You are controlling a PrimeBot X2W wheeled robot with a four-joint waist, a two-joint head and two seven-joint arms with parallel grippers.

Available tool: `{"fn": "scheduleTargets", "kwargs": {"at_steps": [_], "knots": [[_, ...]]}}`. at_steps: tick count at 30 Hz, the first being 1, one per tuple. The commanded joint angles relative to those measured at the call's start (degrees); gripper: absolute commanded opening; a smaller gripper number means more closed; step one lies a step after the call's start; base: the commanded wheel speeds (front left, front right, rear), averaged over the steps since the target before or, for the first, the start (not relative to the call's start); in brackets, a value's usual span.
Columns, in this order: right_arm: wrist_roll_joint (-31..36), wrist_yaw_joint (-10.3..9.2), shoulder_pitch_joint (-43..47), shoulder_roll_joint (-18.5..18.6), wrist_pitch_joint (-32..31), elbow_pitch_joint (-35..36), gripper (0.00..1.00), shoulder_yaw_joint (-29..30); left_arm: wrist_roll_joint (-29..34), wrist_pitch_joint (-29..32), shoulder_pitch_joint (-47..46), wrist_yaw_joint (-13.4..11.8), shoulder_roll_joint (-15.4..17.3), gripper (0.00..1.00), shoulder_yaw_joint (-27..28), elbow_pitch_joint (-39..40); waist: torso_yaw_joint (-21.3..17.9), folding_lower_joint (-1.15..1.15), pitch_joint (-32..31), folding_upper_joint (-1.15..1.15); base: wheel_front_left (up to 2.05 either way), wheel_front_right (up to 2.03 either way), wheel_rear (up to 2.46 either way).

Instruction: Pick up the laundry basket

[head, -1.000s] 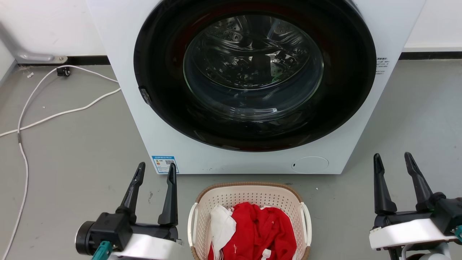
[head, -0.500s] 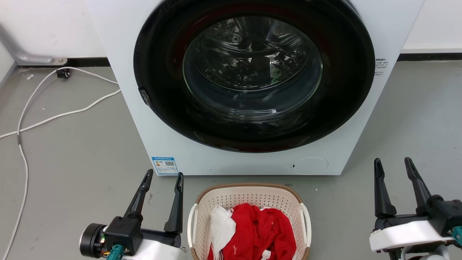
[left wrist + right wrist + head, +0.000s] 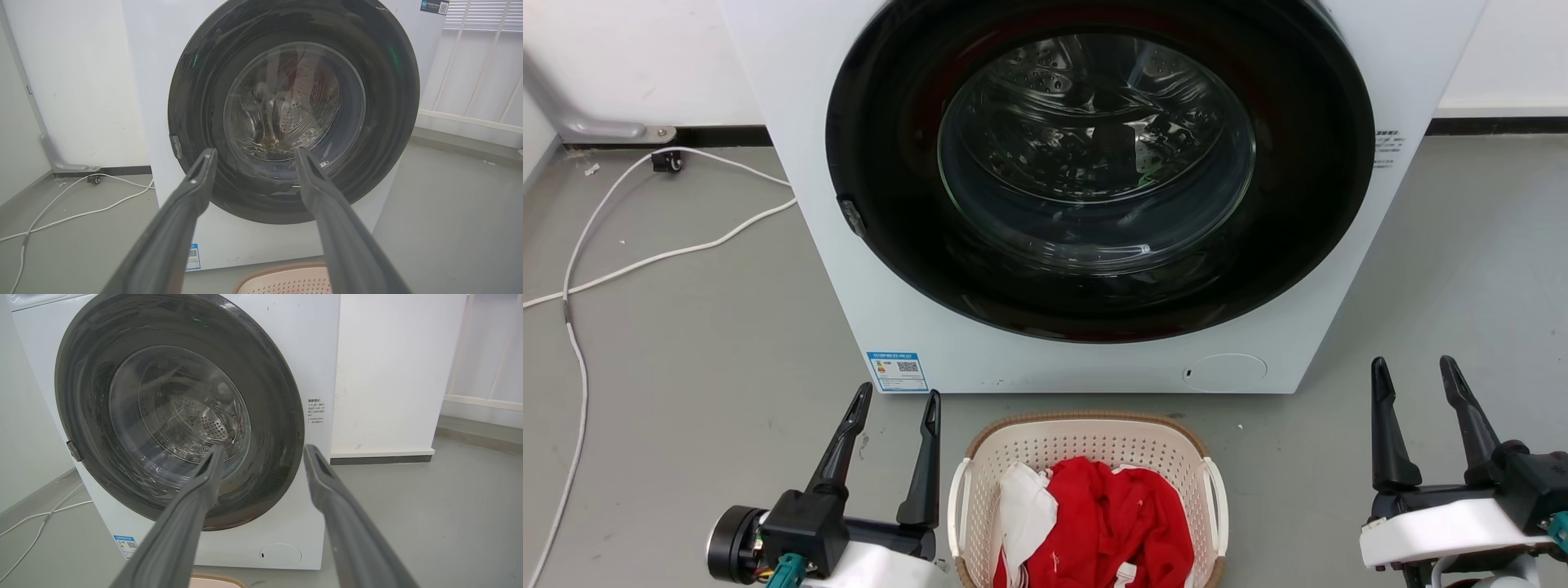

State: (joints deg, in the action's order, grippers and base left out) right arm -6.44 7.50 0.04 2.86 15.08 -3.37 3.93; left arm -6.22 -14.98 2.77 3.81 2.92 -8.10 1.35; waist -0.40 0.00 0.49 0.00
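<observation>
We see the laundry basket (image 3: 1094,445) on the grey floor (image 3: 686,343), near centre, just in front of the white washer (image 3: 890,343) and apart from it; the near end of the basket is cut off by the head view's edge. Inside is a red garment (image 3: 1111,514) in a heap, with a white cloth (image 3: 1025,506) on its left. The left tool (image 3: 898,394) sits just left of the basket, fingers pointing far toward the washer, released and empty. Its right finger is close to the basket's left handle (image 3: 953,506); they do not touch. The right tool (image 3: 1413,363) is well right of the basket, clear of it, also released with nothing between its fingers. The washer's round dark door (image 3: 1094,163) faces us, and there is a blue label (image 3: 897,371) low on the washer's front left. A white cable (image 3: 645,261) runs across the floor on the far left. In the left wrist view the spread fingers frame the lower door, and the basket's far rim (image 3: 282,281) shows at the bottom edge. In the right wrist view a sliver of brown rim (image 3: 216,579) shows at the bottom, beside the left finger.
</observation>
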Motion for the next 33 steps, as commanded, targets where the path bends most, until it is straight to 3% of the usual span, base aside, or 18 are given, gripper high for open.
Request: {"fn": "scheduleTargets", "kwargs": {"at_steps": [1, 11, 20, 33], "knots": [[0.1, -0.02, 0.0, 0.0, 0.1, 0.1, 1.0, 0.0, -0.1, -0.3, 0.5, -0.2, 0.0, 1.0, 0.1, -0.1, 0.0, 0.0, 0.1, 0.0, 0.0, 0.0, 0.0], [0.8, -0.02, -2.6, 0.0, 0.1, -2.2, 1.0, -1.1, 0.9, -0.2, -2.2, -0.7, 0.0, 1.0, 0.5, -3.0, -0.3, 0.0, 6.6, 0.0, 0.0, 0.0, 0.0], [1.3, -0.02, -9.7, 0.0, 0.1, -8.7, 1.0, -2.1, 3.2, -0.2, -9.4, 1.2, 0.5, 1.0, -0.1, -10.3, 0.4, 0.0, 16.5, 0.0, 0.0, 0.0, 0.0], [3.3, -0.02, -25.4, 0.1, 0.1, -26.5, 1.0, -5.5, 5.8, -0.2, -24.9, 3.4, 7.0, 1.0, -4.2, -29.0, -1.0, 0.0, 32.7, 0.0, 0.0, 0.0, 0.0]]}}
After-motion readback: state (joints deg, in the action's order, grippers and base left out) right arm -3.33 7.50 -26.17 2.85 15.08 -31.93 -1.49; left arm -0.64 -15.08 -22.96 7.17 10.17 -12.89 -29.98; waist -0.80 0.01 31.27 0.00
